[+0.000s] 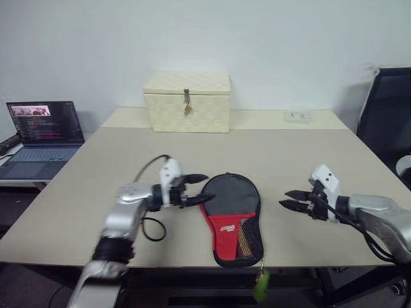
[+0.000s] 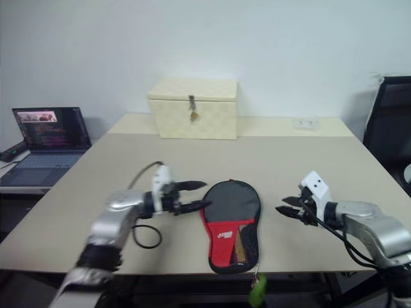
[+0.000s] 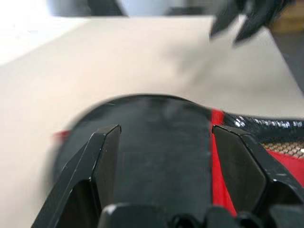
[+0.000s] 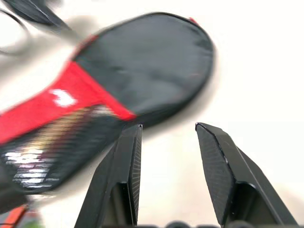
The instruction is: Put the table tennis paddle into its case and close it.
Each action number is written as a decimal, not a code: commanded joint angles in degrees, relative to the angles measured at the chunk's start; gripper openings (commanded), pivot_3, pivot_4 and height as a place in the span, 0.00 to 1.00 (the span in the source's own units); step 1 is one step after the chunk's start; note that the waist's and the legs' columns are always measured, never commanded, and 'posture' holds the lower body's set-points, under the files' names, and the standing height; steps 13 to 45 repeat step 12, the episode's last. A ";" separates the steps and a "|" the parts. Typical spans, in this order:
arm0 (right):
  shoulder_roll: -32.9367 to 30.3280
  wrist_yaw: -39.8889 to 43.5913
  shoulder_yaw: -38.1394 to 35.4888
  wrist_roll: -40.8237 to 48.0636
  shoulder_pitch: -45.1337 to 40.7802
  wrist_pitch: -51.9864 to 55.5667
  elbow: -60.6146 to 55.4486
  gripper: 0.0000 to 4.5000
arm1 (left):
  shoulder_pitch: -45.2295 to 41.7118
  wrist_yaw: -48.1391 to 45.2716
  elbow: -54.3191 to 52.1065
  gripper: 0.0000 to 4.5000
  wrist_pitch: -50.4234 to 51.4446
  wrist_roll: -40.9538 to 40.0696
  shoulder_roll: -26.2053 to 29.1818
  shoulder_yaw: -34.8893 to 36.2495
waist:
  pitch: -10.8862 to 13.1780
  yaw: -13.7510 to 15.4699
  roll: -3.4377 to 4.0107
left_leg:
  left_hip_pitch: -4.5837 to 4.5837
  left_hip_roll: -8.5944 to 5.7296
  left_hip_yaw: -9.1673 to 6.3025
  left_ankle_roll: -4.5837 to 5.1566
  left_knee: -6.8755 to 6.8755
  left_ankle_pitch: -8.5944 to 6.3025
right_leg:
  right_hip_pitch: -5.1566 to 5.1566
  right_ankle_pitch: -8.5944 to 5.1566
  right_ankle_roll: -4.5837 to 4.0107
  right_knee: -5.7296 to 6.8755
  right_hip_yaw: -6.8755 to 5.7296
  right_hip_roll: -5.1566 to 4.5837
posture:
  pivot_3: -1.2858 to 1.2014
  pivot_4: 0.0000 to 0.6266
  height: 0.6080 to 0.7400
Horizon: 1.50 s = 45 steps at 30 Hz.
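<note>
Nearest to you, at the bottom middle of the head view, a small green zipper tag (image 1: 261,285) hangs over the front edge of the bench (image 1: 289,167). It belongs to the case (image 1: 232,218), which lies flat just above it, low in the middle of the frame. The case is black at its round top end, with a red panel, a white logo and a mesh pocket lower down. It looks shut, and you cannot tell from here if the table tennis paddle is inside.

Look to the left of the case. Your left tool (image 1: 200,188) is level and points right, and its tips are at the case's upper left edge. You cannot tell if they touch it. Its two black fingers (image 3: 102,164) stand wide apart and hold nothing.

Now look to the right of the case. Your right tool (image 1: 290,198) points left toward it, with bare bench in between. Its fingers (image 4: 124,178) are partly open and hold nothing.

Farther back, in the upper middle, a cream woven box (image 1: 187,101) with a latch sits on the bench. An open laptop (image 1: 42,137) is at the far left. A dark chair (image 1: 387,115) is at the right edge.
</note>
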 commanded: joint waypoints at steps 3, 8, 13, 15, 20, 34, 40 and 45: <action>1.32 5.30 0.91 -10.89 -8.05 -15.41 18.22 0.44 | 10.29 9.27 -14.54 0.75 8.87 -4.47 6.11 9.34 | 0.14 0.18 0.18 | 0.04 0.00 0.02 0.00 0.02 0.00 | 0.02 0.01 -0.01 0.01 -0.01 -0.04 | 0.52 0.24 1.00; 1.32 9.55 0.05 -14.49 -12.28 -20.00 26.77 0.44 | 11.51 13.28 -17.55 0.75 11.36 -5.27 6.25 8.03 | 0.21 1.48 0.21 | -0.01 -0.08 0.03 -0.01 0.10 0.01 | 0.08 0.01 -0.01 -0.01 -0.12 -0.07 | 0.52 0.24 1.00; 1.22 9.94 -0.41 -15.34 -11.45 -17.95 25.58 0.44 | 12.94 15.90 -17.41 0.75 11.08 -4.55 5.74 7.33 | 0.22 1.33 0.23 | 0.00 -0.07 0.03 -0.01 0.01 0.01 | 0.02 0.01 -0.01 -0.04 -0.03 -0.10 | 0.52 0.24 1.00; 1.22 9.94 -0.41 -15.34 -11.45 -17.95 25.58 0.44 | 12.94 15.90 -17.41 0.75 11.08 -4.55 5.74 7.33 | 0.22 1.33 0.23 | 0.00 -0.07 0.03 -0.01 0.01 0.01 | 0.02 0.01 -0.01 -0.04 -0.03 -0.10 | 0.52 0.24 1.00; 1.22 9.94 -0.41 -15.34 -11.45 -17.95 25.58 0.44 | 12.94 15.90 -17.41 0.75 11.08 -4.55 5.74 7.33 | 0.22 1.33 0.23 | 0.00 -0.07 0.03 -0.01 0.01 0.01 | 0.02 0.01 -0.01 -0.04 -0.03 -0.10 | 0.52 0.24 1.00; 1.22 9.94 -0.41 -15.34 -11.45 -17.95 25.58 0.44 | 12.94 15.90 -17.41 0.75 11.08 -4.55 5.74 7.33 | 0.22 1.33 0.23 | 0.00 -0.07 0.03 -0.01 0.01 0.01 | 0.02 0.01 -0.01 -0.04 -0.03 -0.10 | 0.52 0.24 1.00; 1.22 9.94 -0.41 -15.34 -11.45 -17.95 25.58 0.44 | 12.94 15.90 -17.41 0.75 11.08 -4.55 5.74 7.33 | 0.22 1.33 0.23 | 0.00 -0.07 0.03 -0.01 0.01 0.01 | 0.02 0.01 -0.01 -0.04 -0.03 -0.10 | 0.52 0.24 1.00; 1.22 9.94 -0.41 -15.34 -11.45 -17.95 25.58 0.44 | 12.94 15.90 -17.41 0.75 11.08 -4.55 5.74 7.33 | 0.22 1.33 0.23 | 0.00 -0.07 0.03 -0.01 0.01 0.01 | 0.02 0.01 -0.01 -0.04 -0.03 -0.10 | 0.52 0.24 1.00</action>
